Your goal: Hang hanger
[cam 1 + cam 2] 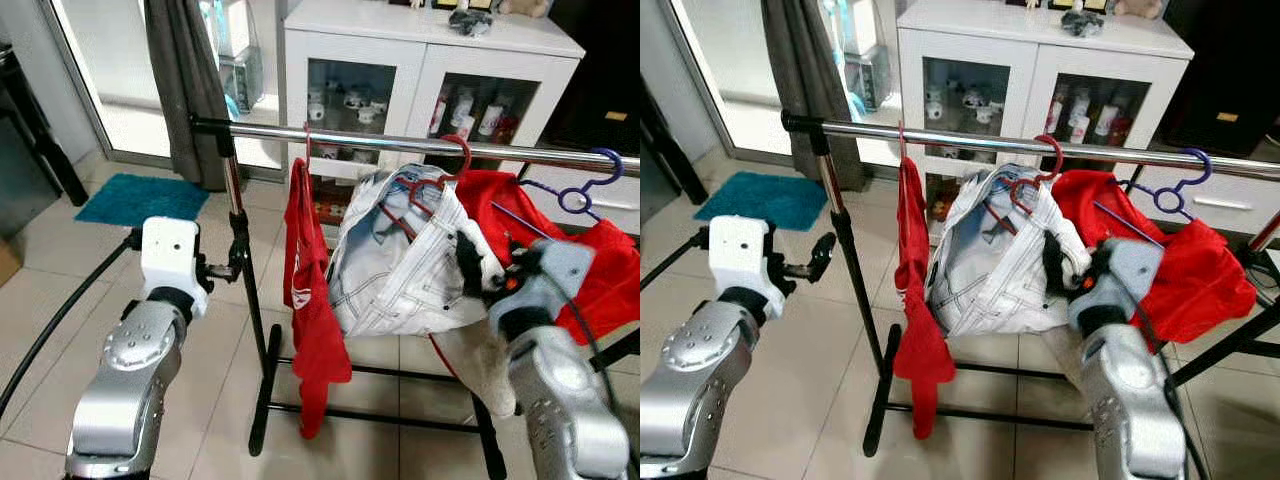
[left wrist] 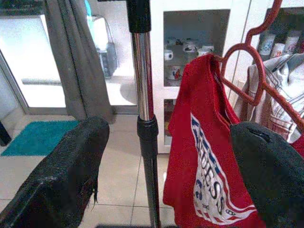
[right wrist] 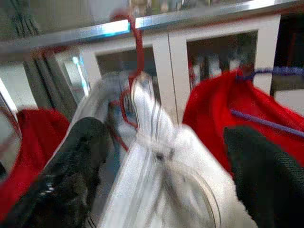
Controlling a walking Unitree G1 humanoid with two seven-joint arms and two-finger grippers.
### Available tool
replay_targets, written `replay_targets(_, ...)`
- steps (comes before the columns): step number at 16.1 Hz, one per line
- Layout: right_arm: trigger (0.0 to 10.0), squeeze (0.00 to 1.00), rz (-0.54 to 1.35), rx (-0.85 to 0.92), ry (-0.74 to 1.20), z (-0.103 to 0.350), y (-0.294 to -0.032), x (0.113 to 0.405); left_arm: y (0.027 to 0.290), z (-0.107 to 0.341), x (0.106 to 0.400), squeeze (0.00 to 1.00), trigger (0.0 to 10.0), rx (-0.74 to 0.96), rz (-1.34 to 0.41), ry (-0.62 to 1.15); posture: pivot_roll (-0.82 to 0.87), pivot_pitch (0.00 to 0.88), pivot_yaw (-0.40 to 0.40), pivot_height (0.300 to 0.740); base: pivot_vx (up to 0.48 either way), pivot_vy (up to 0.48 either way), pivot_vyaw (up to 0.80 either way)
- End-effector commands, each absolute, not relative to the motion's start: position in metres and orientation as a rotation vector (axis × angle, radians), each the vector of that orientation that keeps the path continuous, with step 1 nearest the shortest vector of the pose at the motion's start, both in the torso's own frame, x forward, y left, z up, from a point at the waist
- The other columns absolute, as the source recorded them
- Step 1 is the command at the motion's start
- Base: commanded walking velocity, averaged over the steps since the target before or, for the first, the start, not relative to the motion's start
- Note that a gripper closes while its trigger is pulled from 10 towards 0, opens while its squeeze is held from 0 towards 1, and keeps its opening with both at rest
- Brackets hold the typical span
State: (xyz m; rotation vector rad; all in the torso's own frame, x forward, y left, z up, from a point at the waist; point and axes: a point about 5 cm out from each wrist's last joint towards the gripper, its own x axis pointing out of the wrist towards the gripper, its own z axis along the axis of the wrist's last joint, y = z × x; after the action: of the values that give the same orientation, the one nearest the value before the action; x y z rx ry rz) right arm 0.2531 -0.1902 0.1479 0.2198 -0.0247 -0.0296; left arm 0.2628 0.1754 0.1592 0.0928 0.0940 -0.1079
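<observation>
A red hanger (image 1: pixel 452 165) carrying a white garment (image 1: pixel 400 270) hangs by its hook on the chrome rail (image 1: pixel 400 142). My right gripper (image 1: pixel 470 258) is right against the garment, open. In the right wrist view its fingers (image 3: pixel 71 175) stand wide on either side of the white cloth (image 3: pixel 161 171), below the hook (image 3: pixel 137 42). A red T-shirt (image 1: pixel 308 290) hangs on another red hanger to the left. A purple hanger (image 1: pixel 585 185) with red cloth (image 1: pixel 600 265) hangs to the right. My left gripper (image 1: pixel 228 265) is open and empty, facing the rack's upright pole (image 2: pixel 142 85).
Behind the rack stands a white cabinet (image 1: pixel 420 60) with glass doors. A grey curtain (image 1: pixel 185 80) and a teal mat (image 1: pixel 135 198) lie at the back left. The rack's black base bars (image 1: pixel 380 415) cross the tiled floor. A black cable (image 1: pixel 60 320) runs beside my left arm.
</observation>
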Motion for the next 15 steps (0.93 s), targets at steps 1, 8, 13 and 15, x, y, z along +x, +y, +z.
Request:
replay_targets(1, 10.0, 1.0, -0.04, 0.265, -0.078, 0.165, -0.192, 0.252, 0.172, 0.162, 0.263, 1.0, 10.0, 0.079, -0.132, 0.096, -0.08, 0.0, -0.001, 0.74, 0.0, 0.0, 0.0)
replay_targets(8, 10.0, 1.0, 0.092, -0.001, -0.074, 0.159, -0.17, 0.249, 0.167, 0.168, 0.26, 1.0, 10.0, 0.168, -0.156, 0.024, -0.06, 0.0, -0.022, 0.74, 0.0, 0.0, 0.0)
replay_targets(13, 10.0, 0.82, 0.168, 0.134, 0.0, 0.147, -0.164, 0.25, 0.157, 0.162, 0.251, 0.44, 10.0, 0.222, -0.247, 0.019, -0.05, 0.0, -0.034, 0.74, 0.0, 0.0, 0.0)
replay_targets(15, 10.0, 0.85, 0.171, 0.12, -0.031, 0.153, -0.16, 0.257, 0.156, 0.165, 0.256, 0.45, 10.0, 0.237, -0.223, 0.006, -0.06, 0.0, -0.029, 0.74, 0.0, 0.0, 0.0)
